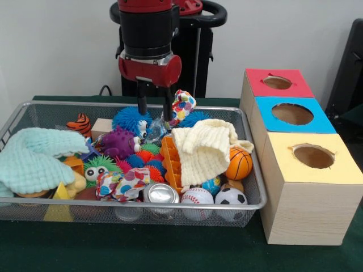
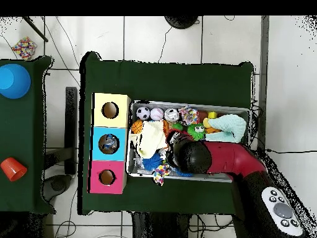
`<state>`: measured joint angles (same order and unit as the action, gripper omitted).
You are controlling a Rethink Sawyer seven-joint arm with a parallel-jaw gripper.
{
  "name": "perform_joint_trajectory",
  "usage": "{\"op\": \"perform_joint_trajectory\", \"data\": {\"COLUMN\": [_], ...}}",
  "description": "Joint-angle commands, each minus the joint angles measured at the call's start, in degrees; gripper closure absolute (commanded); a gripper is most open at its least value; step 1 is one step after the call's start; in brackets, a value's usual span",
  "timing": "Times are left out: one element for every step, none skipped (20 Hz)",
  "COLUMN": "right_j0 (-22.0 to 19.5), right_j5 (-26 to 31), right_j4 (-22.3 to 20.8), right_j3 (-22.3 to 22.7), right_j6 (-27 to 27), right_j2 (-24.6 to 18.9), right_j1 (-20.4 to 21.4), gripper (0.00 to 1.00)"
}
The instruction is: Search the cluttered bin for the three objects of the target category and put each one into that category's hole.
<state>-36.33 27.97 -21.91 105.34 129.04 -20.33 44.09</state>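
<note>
Wire-mesh bin [image 1: 249, 198] on green desk [image 1: 170, 249] holding balls, spiky toys, can [image 1: 160, 194], cream cloth [image 1: 204, 148], mint cloth [image 1: 37, 157], pincer [image 1: 153, 116] fingers apart above blue spiky ball [image 1: 129, 120], three boxes [image 1: 300, 187] beside bin with round holes, tiled floor [image 2: 161, 37].

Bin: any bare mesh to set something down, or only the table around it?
The bin is packed. The only bare mesh is the far-left corner behind the mint cloth and the tiger toy. The green table in front of the bin and boxes is free. The gripper hangs over the blue spiky balls, the most crowded part.
</note>
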Motion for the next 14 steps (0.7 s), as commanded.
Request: {"op": "perform_joint_trajectory", "data": {"right_j0": [2.1,2.5,2.7,2.9,3.0,2.9,3.0,3.2,3.3,3.4,3.5,3.6,3.5,3.6], "right_j5": [-3.3,-3.3,-3.1,-2.6,-2.1,-1.9,-1.7,-1.5,-1.2,-0.7,-0.2,0.2,0.4,0.4], "right_j4": [1.6,2.0,2.4,2.7,3.0,3.4,3.7,4.0,4.4,4.8,5.0,5.3,5.4,5.6], "right_j3": [2.3,2.6,2.8,2.9,3.0,3.1,3.2,3.4,3.3,3.4,3.1,3.0,3.0,3.1], "right_j6": [8.0,8.2,8.2,8.0,7.8,7.5,7.4,7.4,7.2,7.0,6.6,6.2,6.0,5.8], "right_j2": [3.7,3.9,4.1,4.1,4.2,4.1,4.1,4.2,4.4,4.5,4.7,4.8,4.8,4.9], "right_j1": [-2.0,-1.7,-1.3,-0.8,-0.4,-0.2,0.0,0.4,0.7,1.0,1.3,1.5,1.6,1.8], "gripper": [0.0,0.0,0.0,0.0,0.0,0.0,0.0,0.0,0.0,0.0,0.0,0.0,0.0,0.0]}}
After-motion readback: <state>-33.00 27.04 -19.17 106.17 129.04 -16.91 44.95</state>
